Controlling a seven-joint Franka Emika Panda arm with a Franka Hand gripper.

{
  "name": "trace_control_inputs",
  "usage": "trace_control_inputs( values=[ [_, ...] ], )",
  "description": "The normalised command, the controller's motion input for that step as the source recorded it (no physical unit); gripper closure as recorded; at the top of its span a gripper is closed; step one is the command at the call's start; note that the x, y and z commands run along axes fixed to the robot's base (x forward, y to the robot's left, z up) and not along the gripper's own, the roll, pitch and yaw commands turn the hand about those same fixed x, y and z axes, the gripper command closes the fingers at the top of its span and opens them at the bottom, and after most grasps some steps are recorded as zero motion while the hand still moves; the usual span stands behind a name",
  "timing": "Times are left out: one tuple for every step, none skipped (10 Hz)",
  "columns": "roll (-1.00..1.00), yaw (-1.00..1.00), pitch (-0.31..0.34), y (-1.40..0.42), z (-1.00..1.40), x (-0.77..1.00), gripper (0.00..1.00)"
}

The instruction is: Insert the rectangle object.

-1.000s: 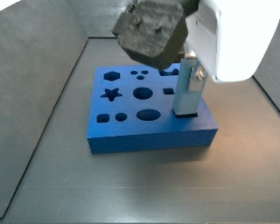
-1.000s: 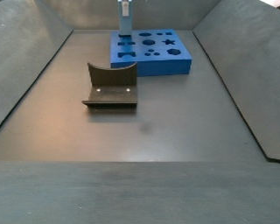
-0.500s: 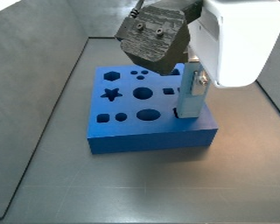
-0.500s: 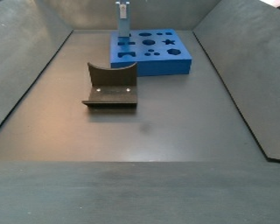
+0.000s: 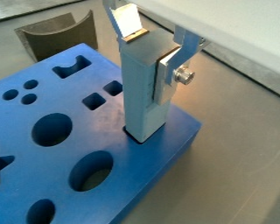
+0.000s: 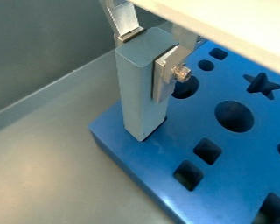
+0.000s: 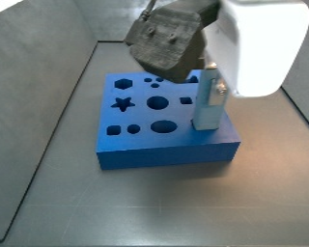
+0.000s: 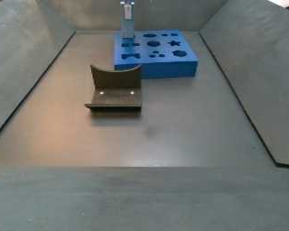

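Note:
The rectangle object [image 5: 143, 96] is a slim light-blue bar. It stands upright with its lower end over a slot at a corner of the large blue block [image 5: 108, 131]. It shows in both wrist views [image 6: 140, 92] and both side views [image 7: 208, 108] [image 8: 127, 25]. My gripper [image 5: 152, 54] is over the bar. Its silver fingers [image 6: 166, 72] flank the bar's top on two opposite sides, pressed against it. The gripper also shows in a side view [image 7: 210, 82]. The bar's lower end is not yet inside the slot.
The blue block [image 7: 170, 154] [image 8: 172, 70] has several other shaped holes, among them a star [image 7: 121, 104] and round ones. The dark fixture [image 8: 115, 90] stands on the floor beside the block. Sloped grey walls enclose the floor.
The wrist body has shifted only slightly. The bar stays upright over the same corner slot, still between the fingers.

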Motion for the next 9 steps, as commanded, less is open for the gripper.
trace_control_inputs(
  values=[
    [0.00, 0.04, -0.031, 0.07, -0.37, -0.32, 1.00],
    [-0.01, 0.07, -0.016, 0.06, -0.38, -0.25, 1.00],
    [-0.02, 0.07, 0.000, 0.00, -0.39, -0.14, 1.00],
    [-0.03, 0.03, 0.000, 0.00, -0.42, -0.01, 1.00],
    [-0.03, 0.00, 0.000, -0.03, -0.41, 0.03, 1.00],
    [-0.05, 0.00, 0.000, -0.04, -0.34, 0.03, 1.00],
    [-0.08, -0.03, 0.000, -0.04, -0.27, 0.00, 1.00],
    [-0.17, 0.00, -0.014, 0.00, -0.19, 0.00, 1.00],
    [0.00, 0.00, 0.020, 0.00, 0.00, 0.05, 1.00]
  ],
)
